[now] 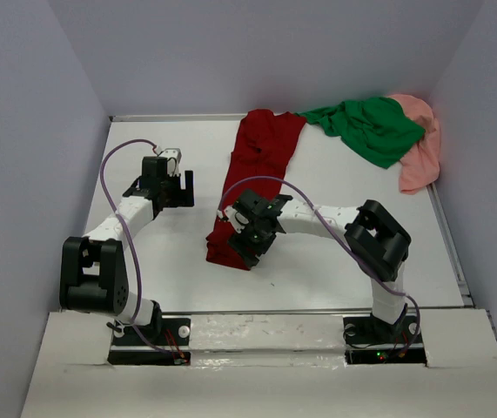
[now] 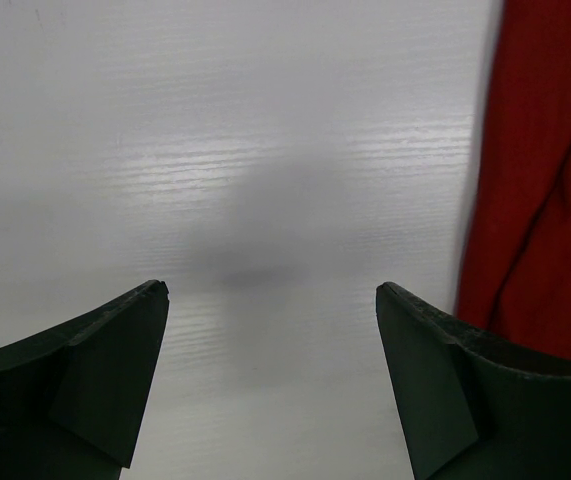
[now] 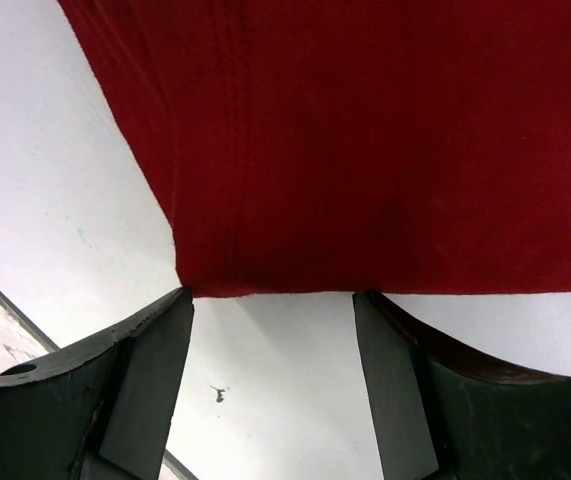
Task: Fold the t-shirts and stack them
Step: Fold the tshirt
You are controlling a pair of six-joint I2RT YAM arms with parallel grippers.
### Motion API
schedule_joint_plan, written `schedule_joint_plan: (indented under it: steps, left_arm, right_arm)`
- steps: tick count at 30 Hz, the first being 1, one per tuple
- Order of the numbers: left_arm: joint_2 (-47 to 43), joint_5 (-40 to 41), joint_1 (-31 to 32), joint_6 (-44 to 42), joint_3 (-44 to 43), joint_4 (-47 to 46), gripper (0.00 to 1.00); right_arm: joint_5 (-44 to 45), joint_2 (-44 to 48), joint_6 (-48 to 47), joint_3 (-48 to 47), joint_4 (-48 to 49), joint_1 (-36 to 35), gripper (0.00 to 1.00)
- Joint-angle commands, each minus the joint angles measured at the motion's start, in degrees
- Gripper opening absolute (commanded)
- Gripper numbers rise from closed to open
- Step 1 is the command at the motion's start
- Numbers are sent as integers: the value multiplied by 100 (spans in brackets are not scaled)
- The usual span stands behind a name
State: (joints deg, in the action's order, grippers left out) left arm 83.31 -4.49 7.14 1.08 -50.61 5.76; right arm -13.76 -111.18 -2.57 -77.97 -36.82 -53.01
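White tabletop [image 1: 335,261], grey-walled: the dark red cloth t-shirt [image 1: 261,161] lies lengthwise at centre, right gripper [image 3: 273,300] spread empty over its near hem, left gripper [image 2: 270,290] spread beside it; grasping that hem for folding likely follows.

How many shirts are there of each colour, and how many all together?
Dark red t-shirt: 1
Green t-shirt: 1
Pink t-shirt: 1
Total: 3
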Motion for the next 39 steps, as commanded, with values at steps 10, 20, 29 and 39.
schedule_joint_plan:
  steps: [10, 20, 29, 39]
  left_arm:
    - [-78, -43, 86, -47, -239, -136, 93]
    - [-113, -78, 121, -55, -221, -145, 94]
    - [-174, -157, 121, -47, -221, -128, 94]
    - [-263, -175, 113, -55, -169, -145, 93]
  right_arm:
    - [541, 140, -7, -385, 192, -420, 70]
    - [409, -220, 20, -500, 254, -771, 70]
    - [436, -229, -24, -192, 447, -772, 57]
    - [295, -633, 37, 160, 702, -772, 0]
